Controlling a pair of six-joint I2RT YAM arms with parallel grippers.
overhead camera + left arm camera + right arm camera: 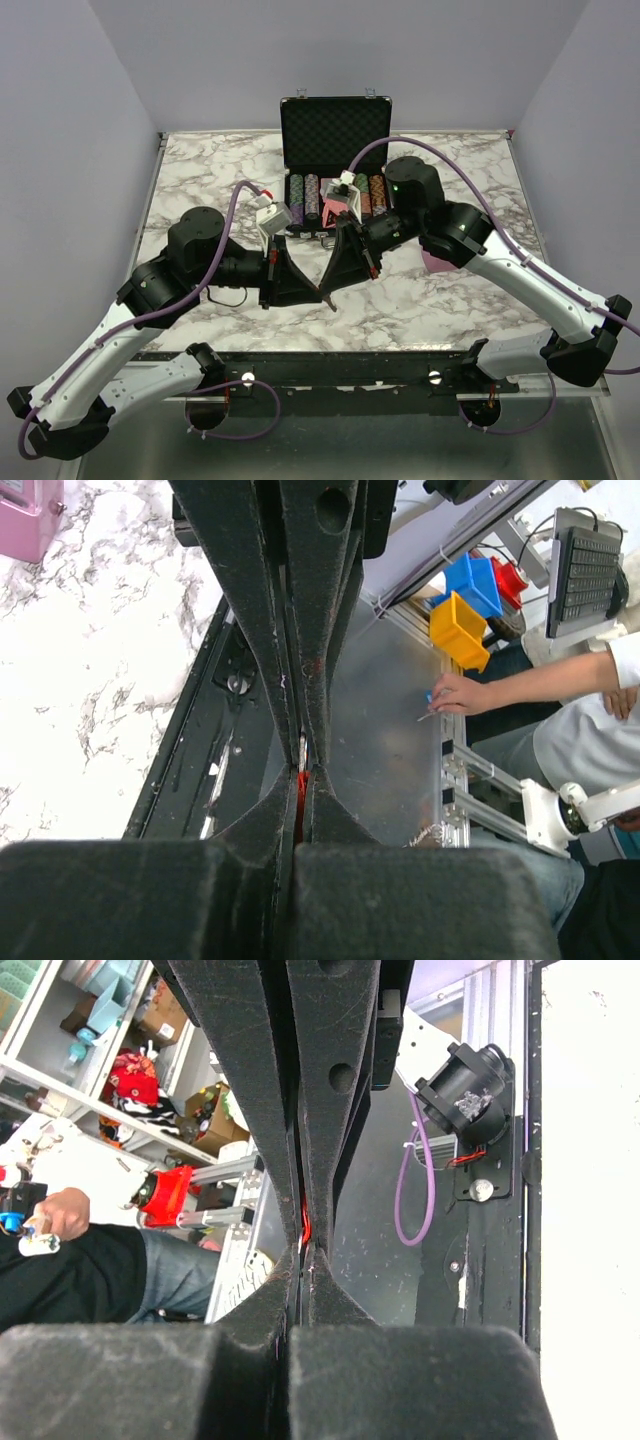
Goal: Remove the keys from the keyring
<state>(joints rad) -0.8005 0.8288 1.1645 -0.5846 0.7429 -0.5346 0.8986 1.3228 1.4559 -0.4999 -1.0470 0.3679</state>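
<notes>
Got left gripper (301, 776) clamped shut on the red keyring (306, 1222), right gripper (303, 1260) pinched on the same keyring (302, 748), tip to tip over the near-middle table (200, 170). Seeing the keyring edge-on, long axis running up-down.

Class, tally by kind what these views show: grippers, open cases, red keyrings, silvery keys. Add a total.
Grippers: 2 (left gripper, right gripper)
Open case: 1
Red keyring: 1
Silvery key, only a sliver showing: 1
Total: 5
</notes>
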